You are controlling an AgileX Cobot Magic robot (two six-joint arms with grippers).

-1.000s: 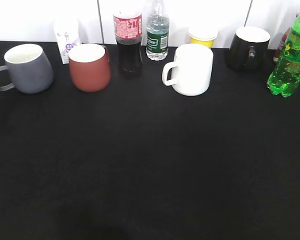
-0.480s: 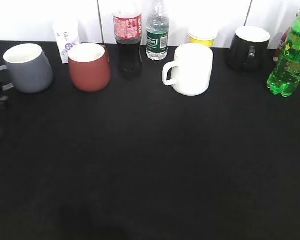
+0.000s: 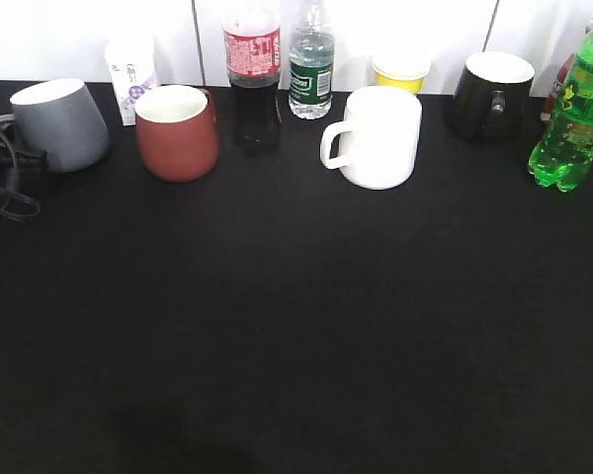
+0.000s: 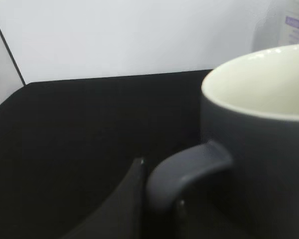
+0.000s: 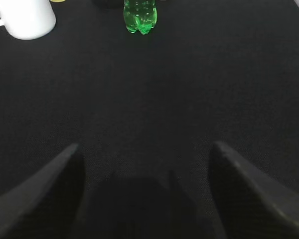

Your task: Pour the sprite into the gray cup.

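Note:
The gray cup (image 3: 64, 123) sits at the far left of the black table, tilted so its mouth leans left. My left gripper (image 3: 10, 160) is at its handle. In the left wrist view the jaws (image 4: 159, 199) are shut on the gray cup's (image 4: 259, 149) loop handle. The sprite (image 3: 571, 109) stands upright at the far right edge. It also shows far ahead in the right wrist view (image 5: 138, 17). My right gripper (image 5: 144, 164) is open and empty above bare table, out of the exterior view.
Along the back stand a white carton (image 3: 131, 74), a brick-red mug (image 3: 178, 133), a cola bottle (image 3: 254, 69), a clear bottle (image 3: 311, 64), a white mug (image 3: 381, 138), a yellow cup (image 3: 401, 71) and a black mug (image 3: 489, 94).
My left gripper came in from the left edge and closed on the gray cup's handle. The cup has tilted and shifted slightly up and right.

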